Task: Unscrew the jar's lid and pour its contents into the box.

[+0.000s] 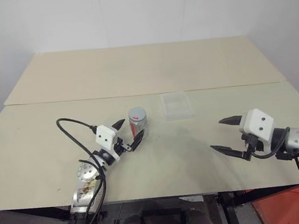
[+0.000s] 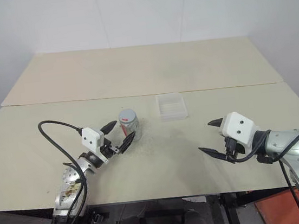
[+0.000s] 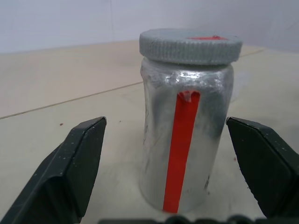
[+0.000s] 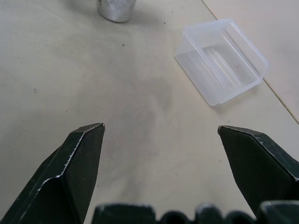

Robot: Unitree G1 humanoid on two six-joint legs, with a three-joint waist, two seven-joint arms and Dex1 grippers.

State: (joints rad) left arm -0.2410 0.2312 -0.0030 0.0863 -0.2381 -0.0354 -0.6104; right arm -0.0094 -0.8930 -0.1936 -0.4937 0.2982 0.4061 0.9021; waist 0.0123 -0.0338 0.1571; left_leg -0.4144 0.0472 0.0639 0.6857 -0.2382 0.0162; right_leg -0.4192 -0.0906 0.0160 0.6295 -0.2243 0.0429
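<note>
The jar (image 1: 138,124) stands upright near the middle of the table, silvery with a red stripe, and its grey lid (image 1: 137,114) sits on top. My left gripper (image 1: 130,130) is open just left of the jar, a finger reaching toward each side without touching it. The left wrist view has the jar (image 3: 187,135) and lid (image 3: 190,45) close ahead, in the gap between the fingers (image 3: 74,163). The clear plastic box (image 1: 176,105) lies to the right of the jar and a little farther back. My right gripper (image 1: 218,134) hovers open and holds nothing, right of both, with the box (image 4: 222,60) ahead of it.
The jar and box rest on the near tan table (image 1: 46,157). A second tan tabletop (image 1: 133,65) butts against it behind a seam, with white walls beyond. A black cable (image 1: 76,137) loops off my left wrist.
</note>
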